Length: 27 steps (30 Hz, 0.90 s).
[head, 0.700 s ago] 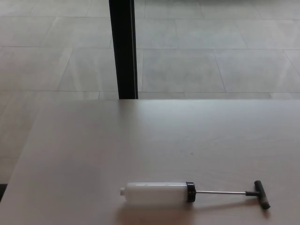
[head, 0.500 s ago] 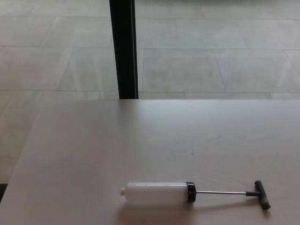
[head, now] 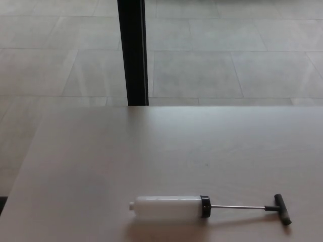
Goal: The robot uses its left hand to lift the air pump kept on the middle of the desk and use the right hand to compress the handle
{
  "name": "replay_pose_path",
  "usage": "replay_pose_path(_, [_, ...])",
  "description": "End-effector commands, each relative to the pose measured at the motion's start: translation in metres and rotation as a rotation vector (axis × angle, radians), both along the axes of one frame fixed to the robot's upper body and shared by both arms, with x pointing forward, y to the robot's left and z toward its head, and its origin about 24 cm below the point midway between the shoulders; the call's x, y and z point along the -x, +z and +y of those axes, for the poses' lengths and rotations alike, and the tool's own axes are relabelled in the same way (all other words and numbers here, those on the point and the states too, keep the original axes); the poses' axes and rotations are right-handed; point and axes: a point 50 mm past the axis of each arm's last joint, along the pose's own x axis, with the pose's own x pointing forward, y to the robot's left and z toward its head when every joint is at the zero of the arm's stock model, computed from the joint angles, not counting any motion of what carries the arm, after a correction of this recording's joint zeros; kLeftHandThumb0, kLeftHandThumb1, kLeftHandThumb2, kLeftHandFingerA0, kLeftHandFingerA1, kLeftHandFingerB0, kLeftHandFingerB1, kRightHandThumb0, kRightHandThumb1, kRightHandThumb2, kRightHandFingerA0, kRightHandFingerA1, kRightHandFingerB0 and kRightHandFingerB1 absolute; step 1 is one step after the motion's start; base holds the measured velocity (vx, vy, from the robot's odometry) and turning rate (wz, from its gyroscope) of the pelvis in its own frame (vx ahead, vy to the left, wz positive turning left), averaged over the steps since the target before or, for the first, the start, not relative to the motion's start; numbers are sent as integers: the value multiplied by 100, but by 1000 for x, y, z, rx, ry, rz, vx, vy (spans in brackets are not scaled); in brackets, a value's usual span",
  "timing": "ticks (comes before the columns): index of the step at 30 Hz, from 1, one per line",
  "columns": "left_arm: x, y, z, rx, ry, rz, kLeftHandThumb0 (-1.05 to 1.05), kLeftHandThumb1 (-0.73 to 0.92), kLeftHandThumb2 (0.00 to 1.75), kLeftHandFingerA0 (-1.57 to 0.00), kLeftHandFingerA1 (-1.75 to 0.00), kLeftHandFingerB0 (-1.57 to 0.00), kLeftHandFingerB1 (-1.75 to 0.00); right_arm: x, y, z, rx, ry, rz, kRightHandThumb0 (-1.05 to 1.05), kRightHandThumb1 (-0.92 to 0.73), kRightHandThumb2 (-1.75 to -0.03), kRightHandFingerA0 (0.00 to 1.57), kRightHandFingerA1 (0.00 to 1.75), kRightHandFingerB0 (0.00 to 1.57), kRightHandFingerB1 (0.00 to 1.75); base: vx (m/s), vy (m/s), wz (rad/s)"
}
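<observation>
A plain indoor hall: pale desk, tiled floor, black post.

A black post rises from the pale tiled floor just behind the desk's far edge.

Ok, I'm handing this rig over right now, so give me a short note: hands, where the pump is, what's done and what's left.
Hands: neither the left nor the right is in view.
Air pump: lying on its side on the desk, near the front edge, white barrel to the left, rod drawn out to the right, black T-handle at the far right end.
Done: nothing; the pump is untouched.
Left: lift the barrel with the left hand, then push the handle in with the right.
</observation>
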Motion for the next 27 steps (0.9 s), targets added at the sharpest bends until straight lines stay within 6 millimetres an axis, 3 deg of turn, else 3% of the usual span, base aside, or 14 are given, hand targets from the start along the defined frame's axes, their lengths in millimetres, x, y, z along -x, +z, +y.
replay_pose_path(1, [-61, 83, -20, -386, -212, -204, -71, 74, 62, -20, -48, -26, -36, -45, 70, 9, 270, 62, -119, -84, -80, -65, 7, 36, 15, 29, 0, 0, 0])
replay_pose_path(2, [-78, 104, -36, -479, -284, -246, -75, 73, 62, -24, -51, -28, -38, -59, 87, 19, 323, 102, -147, -39, -38, -102, 0, 52, 0, 49, 0, 0, 0])
replay_pose_path(3, [-85, 115, -45, -515, -320, -277, -72, 73, 62, -27, -52, -30, -39, -66, 95, 27, 347, 140, -175, -86, -81, -65, 10, 38, 14, 29, 0, 0, 0])
replay_pose_path(4, [-100, 131, -63, -553, -400, -324, -73, 72, 62, -30, -52, -31, -39, -77, 106, 39, 404, 199, -205, -40, -33, -100, 1, 52, 0, 49, 0, 0, 0])
replay_pose_path(6, [-114, 145, -85, -612, -507, -358, -74, 57, 98, -31, -59, -22, -49, -87, 116, 57, 454, 267, -241, -39, -36, -102, 2, 53, 0, 49, 0, 0, 0])
replay_pose_path(9, [-126, 153, -105, -648, -579, -388, -75, 68, 64, -34, -49, -31, -39, -95, 121, 74, 470, 329, -290, -39, -40, -104, 3, 53, 0, 49, 0, 0, 0])
replay_pose_path(10, [-131, 154, -117, -635, -616, -440, -71, 69, 62, -35, -51, -32, -40, -99, 121, 80, 470, 368, -284, -85, -63, -102, 7, 45, 10, 37, 0, 0, 0])
replay_pose_path(11, [-139, 153, -137, -630, -658, -477, -67, 53, 98, -40, -61, -24, -49, -104, 122, 93, 490, 424, -258, -84, -85, -67, 7, 40, 13, 28, 0, 0, 0])
replay_pose_path(13, [-151, 150, -182, -670, -768, -492, -67, 56, 98, -34, -57, -25, -50, -114, 116, 121, 519, 545, -228, -88, -68, -110, 2, 44, 9, 35, 0, 0, 0])
replay_pose_path(14, [-154, 148, -191, -681, -800, -499, -72, 57, 100, -37, -58, -26, -49, -116, 114, 127, 514, 574, -220, -88, -87, -67, 7, 38, 14, 26, 0, 0, 0])
replay_pose_path(16, [-159, 142, -212, -697, -887, -490, -77, 73, 62, -42, -48, -38, -39, -122, 108, 141, 528, 618, -190, -96, -79, -76, 8, 42, 14, 30, 0, 0, 0])
replay_pose_path(24, [-159, 106, -269, -746, -1138, -356, -84, 60, 101, -30, -56, -31, -50, -128, 72, 165, 457, 755, -100, -86, -89, -67, 10, 40, 17, 28, 0, 0, 0])
replay_pose_path(25, [-158, 98, -279, -740, -1162, -334, -80, 73, 62, -32, -48, -38, -39, -128, 64, 166, 453, 767, -69, -38, -44, -107, 3, 53, 0, 48, 0, 0, 0])
replay_pose_path(27, [-157, 96, -282, -744, -1169, -329, -80, 74, 63, -31, -48, -37, -39, -128, 63, 167, 457, 770, -58, -38, -43, -107, 3, 53, 0, 49, 0, 0, 0])
